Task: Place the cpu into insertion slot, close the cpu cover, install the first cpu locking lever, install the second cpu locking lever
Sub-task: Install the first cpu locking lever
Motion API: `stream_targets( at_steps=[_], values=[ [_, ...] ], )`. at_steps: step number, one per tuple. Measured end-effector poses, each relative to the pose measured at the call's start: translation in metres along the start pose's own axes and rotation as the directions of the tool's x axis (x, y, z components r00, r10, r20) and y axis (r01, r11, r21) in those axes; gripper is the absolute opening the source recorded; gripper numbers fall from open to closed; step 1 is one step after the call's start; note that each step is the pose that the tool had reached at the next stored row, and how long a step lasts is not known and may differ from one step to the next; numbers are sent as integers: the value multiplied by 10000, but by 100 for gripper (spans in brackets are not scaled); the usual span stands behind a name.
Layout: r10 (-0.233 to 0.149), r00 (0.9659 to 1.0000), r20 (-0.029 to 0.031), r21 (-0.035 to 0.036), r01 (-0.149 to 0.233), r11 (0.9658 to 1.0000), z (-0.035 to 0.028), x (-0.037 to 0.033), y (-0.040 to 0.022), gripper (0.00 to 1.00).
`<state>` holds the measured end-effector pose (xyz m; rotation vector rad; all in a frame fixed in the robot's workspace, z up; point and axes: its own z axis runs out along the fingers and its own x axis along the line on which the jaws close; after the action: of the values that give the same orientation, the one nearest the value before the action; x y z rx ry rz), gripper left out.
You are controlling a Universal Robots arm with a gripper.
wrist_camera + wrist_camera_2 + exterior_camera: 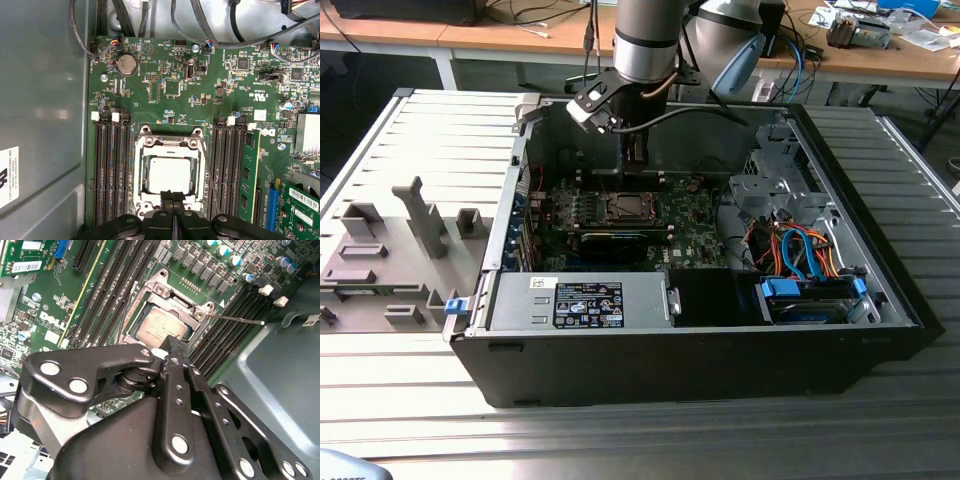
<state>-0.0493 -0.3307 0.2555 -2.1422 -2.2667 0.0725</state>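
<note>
Exterior view, front to back: power supply, then black card at the socket's 6 o'clock. Chip sits in the socket, with the cover flat over its edges. Claw is clenched and empty, tips at the socket's 12 o'clock rim. Lever lies loose beside the cover. Judgement: press the lever slowly with tips square, and watch that it doesn't slip off.

Arm points down, tool fingers pressed together
</note>
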Motion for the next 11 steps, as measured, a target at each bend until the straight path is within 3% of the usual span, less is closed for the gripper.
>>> stream_targets(
  at_steps=[11],
  values=[
    [-399,9992,20,-5,399,9992,-1,0,0,11]
  ],
)
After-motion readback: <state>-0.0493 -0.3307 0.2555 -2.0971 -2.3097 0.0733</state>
